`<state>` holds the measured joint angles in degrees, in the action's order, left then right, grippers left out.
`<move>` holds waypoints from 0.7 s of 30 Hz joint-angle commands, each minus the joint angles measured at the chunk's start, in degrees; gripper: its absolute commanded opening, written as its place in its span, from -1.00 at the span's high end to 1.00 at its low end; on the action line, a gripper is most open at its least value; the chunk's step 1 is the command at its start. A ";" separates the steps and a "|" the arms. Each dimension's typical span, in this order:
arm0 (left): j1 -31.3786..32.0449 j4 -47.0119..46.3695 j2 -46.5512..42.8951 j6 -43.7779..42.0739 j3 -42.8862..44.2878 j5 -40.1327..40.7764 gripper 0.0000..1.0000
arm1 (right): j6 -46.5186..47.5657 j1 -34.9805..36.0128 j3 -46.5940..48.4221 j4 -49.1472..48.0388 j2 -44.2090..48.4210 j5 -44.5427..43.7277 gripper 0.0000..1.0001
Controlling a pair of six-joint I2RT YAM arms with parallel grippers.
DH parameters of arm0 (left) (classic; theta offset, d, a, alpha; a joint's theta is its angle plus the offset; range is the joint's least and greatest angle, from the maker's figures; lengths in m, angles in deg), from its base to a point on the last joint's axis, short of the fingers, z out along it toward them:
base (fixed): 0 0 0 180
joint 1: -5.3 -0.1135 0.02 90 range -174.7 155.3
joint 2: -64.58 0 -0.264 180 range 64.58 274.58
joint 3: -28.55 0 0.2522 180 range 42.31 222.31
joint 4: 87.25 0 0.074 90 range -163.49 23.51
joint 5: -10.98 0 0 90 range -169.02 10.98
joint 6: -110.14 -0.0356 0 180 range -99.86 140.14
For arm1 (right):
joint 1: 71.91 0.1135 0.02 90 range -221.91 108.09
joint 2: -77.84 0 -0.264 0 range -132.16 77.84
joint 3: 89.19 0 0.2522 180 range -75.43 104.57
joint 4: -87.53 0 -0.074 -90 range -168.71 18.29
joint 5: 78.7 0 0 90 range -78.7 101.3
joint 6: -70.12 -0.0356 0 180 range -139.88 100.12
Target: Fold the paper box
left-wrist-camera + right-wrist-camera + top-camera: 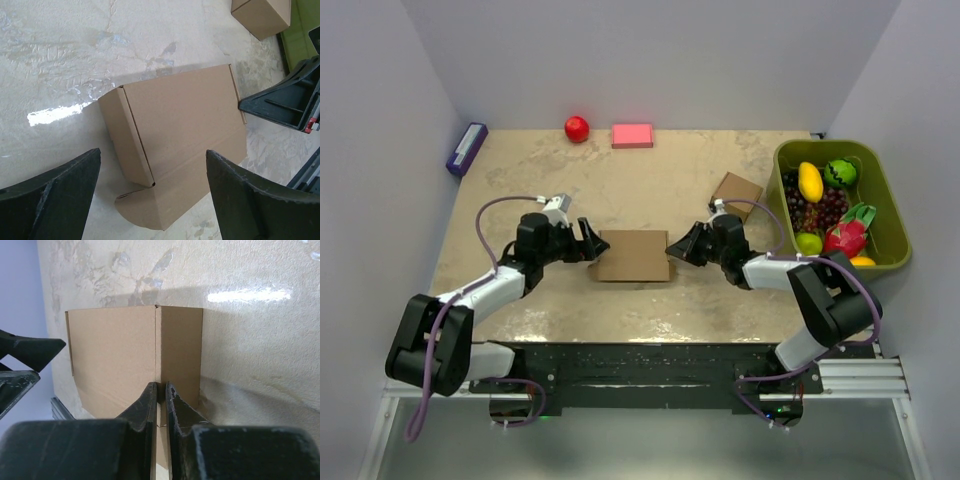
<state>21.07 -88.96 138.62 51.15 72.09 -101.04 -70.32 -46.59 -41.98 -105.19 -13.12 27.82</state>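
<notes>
The paper box (634,255) lies mid-table as a low, flat brown cardboard box. In the left wrist view the paper box (180,130) shows a side wall folded up and a rounded tab sticking out at its near corner. My left gripper (588,240) hovers at its left end, open wide, the fingers (60,195) on either side of that corner without touching. My right gripper (672,246) is at the box's right end. In the right wrist view my right gripper (161,385) is shut on a thin cardboard edge of the box (115,355).
A smaller cube-like cardboard box (736,190) stands behind the right arm. A green bin (882,190) of toy fruit sits at the right edge. A red apple (577,128), a pink block (632,135) and a purple object (466,148) lie along the back.
</notes>
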 commanded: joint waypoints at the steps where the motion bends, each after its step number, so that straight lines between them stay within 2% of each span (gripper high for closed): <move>1: -0.39 -4.92 0.66 1.78 -0.86 -0.56 -0.80 | 1.39 -0.71 -3.04 8.37 -1.33 -5.61 1.00; 21: 0.58 -18.45 11.29 9.16 -0.60 -6.54 -0.72 | 2.80 -1.94 -3.04 9.87 -0.80 -6.58 1.00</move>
<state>21.14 -101.37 147.49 58.34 70.65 -105.48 -70.64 -47.66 -43.11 -104.95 -11.98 27.07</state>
